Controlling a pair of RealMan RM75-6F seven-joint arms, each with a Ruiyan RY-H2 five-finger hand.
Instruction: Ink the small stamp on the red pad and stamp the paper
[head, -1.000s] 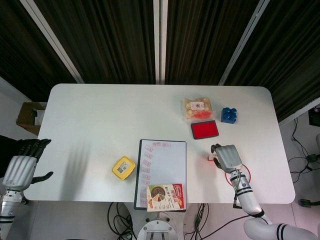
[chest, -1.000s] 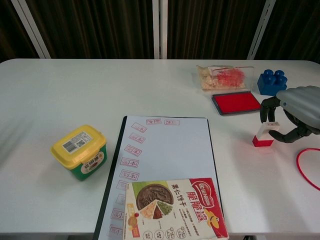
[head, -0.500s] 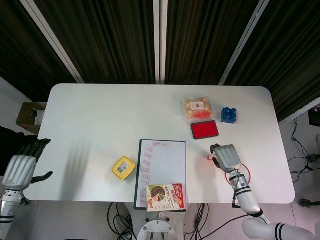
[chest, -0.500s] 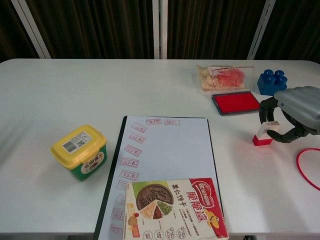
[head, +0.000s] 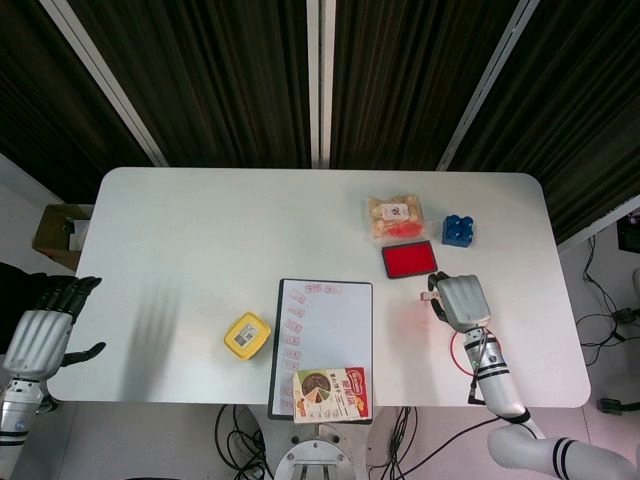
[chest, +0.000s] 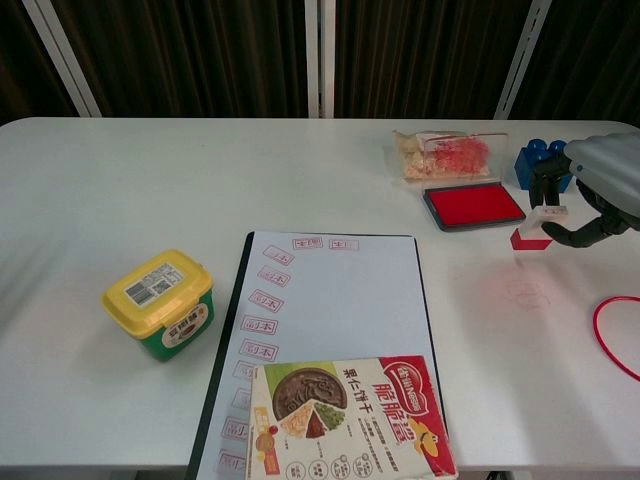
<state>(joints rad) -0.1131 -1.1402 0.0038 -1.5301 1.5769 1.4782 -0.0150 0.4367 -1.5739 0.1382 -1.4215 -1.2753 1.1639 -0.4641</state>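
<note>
The small stamp (chest: 537, 229), white on top with a red base, is pinched in my right hand (chest: 598, 183) and hangs tilted just above the table. It is to the right of the red ink pad (chest: 473, 205), close to that pad's near right corner. In the head view the right hand (head: 461, 301) sits just below and right of the red ink pad (head: 409, 259), with the small stamp (head: 430, 294) at its fingertips. The paper (chest: 335, 296) lies on a dark board at the table's middle front, with red stamp marks along its left and top edges. My left hand (head: 40, 334) hangs off the table's left edge, holding nothing.
A yellow-lidded tub (chest: 160, 301) stands left of the paper. A snack packet (chest: 347, 404) covers the paper's near end. A blue brick (chest: 533, 160) and a clear snack bag (chest: 447, 155) lie behind the pad. A red ring (chest: 605, 302) lies at the right. A faint red mark (chest: 527, 290) shows on the table.
My right hand has lifted the stamp off the table and carried it away from me, toward the red pad. A faint red mark shows where it stood. The left hand is unchanged.
</note>
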